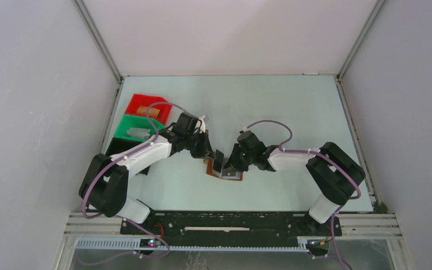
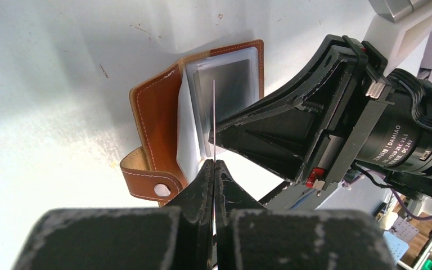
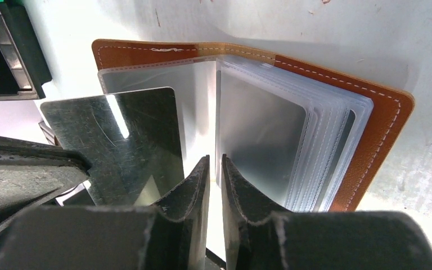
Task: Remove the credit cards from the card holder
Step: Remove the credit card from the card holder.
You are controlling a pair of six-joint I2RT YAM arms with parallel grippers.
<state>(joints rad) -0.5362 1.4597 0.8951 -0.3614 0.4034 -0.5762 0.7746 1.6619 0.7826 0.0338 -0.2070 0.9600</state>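
Note:
The card holder (image 1: 229,176) lies open on the table between my two arms, brown leather with clear sleeve pages (image 3: 292,140) and a strap tab (image 2: 149,180). My left gripper (image 2: 214,163) is shut on a dark grey credit card (image 3: 124,140). The card is out of its sleeve and stands over the left half of the holder, edge-on in the left wrist view (image 2: 214,112). My right gripper (image 3: 215,160) is nearly closed on an upright clear sleeve page at the holder's fold, just right of the card. More cards sit in the right-hand sleeves (image 3: 259,129).
A red bin (image 1: 146,107) and a green bin (image 1: 138,128) stand at the far left, each with something in it. A black tray (image 1: 121,149) sits in front of them. The two grippers almost touch over the holder.

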